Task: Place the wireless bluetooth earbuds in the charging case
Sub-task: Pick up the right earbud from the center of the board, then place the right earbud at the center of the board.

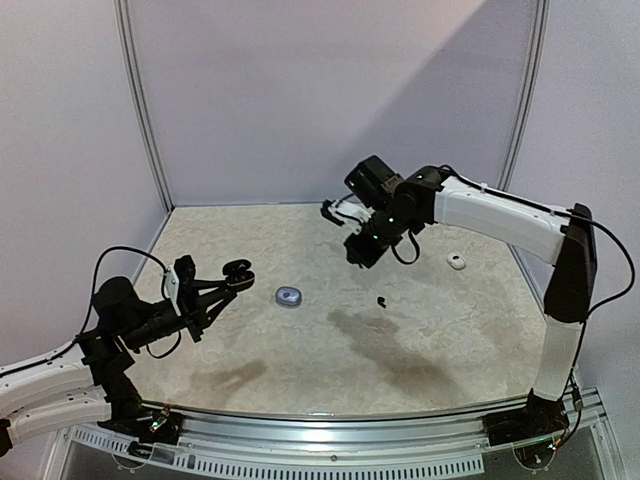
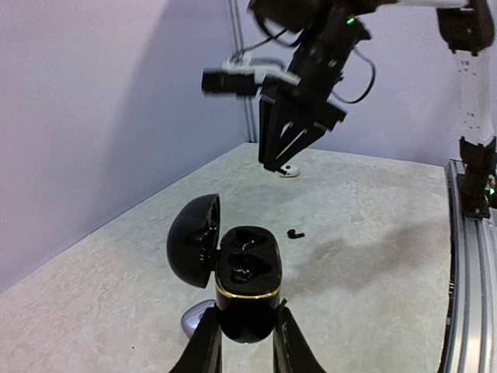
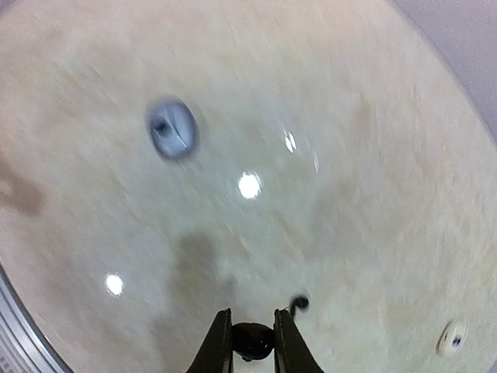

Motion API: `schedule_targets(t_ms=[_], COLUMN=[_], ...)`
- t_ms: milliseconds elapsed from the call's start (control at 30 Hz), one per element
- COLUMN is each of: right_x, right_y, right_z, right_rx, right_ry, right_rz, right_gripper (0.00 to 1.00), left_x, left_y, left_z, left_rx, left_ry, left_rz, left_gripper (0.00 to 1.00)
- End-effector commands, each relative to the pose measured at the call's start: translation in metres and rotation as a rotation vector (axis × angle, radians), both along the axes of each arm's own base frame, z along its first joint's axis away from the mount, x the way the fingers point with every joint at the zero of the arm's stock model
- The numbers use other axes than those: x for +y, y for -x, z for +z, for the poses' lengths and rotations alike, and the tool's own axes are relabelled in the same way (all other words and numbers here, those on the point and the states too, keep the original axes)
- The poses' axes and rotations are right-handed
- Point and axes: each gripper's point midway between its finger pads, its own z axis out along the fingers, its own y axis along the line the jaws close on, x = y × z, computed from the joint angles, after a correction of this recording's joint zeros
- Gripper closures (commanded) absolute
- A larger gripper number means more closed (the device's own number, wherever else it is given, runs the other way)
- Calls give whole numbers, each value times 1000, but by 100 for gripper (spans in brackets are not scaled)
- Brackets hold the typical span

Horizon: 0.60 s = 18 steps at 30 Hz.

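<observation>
My left gripper [image 1: 228, 280] is shut on an open black charging case [image 2: 247, 280] with a gold band and holds it above the table, its lid [image 2: 194, 241] hinged open to the left. Its two wells are dark; I cannot tell whether anything sits in them. My right gripper [image 1: 357, 258] hangs above the table's middle, shut on a small black earbud [image 3: 252, 340]. It also shows in the left wrist view [image 2: 289, 148], beyond the case. A second black earbud [image 1: 381, 300] lies on the table and shows in both wrist views [image 2: 294, 232] [image 3: 300, 301].
A closed bluish-silver case [image 1: 290, 296] lies on the table between the arms, also in the wrist views [image 3: 172, 129] [image 2: 194, 318]. A small white piece [image 1: 457, 262] lies at the right [image 3: 452, 338]. Purple walls enclose the table.
</observation>
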Motion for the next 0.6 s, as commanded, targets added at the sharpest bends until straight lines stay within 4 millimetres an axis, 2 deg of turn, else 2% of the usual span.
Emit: schedule_targets(t_ms=[0, 33, 133, 167, 200, 300, 433, 567], right_x=[93, 107, 143, 151, 159, 173, 180, 188], right_y=[21, 28, 59, 73, 85, 111, 129, 146], right_z=[137, 158, 201, 202, 215, 228, 239, 232], right_rx=[-327, -369, -483, -505, -547, -595, -622, -648], right_ry=[-423, -500, -697, -715, -770, -865, -964, -978], right_rz=[169, 199, 316, 368, 410, 513, 597, 712], right_gripper=[100, 100, 100, 100, 100, 100, 100, 100], left_x=[17, 19, 19, 19, 19, 20, 19, 19], left_y=[-18, -19, -18, -17, -16, -14, -3, -1], left_z=[14, 15, 18, 19, 22, 35, 53, 56], left_rx=[-48, -52, -68, -76, -83, -108, -165, -190], left_ry=[30, 32, 38, 43, 50, 90, 119, 123], left_rz=[139, 149, 146, 143, 142, 137, 94, 89], left_gripper=[100, 100, 100, 100, 100, 100, 100, 100])
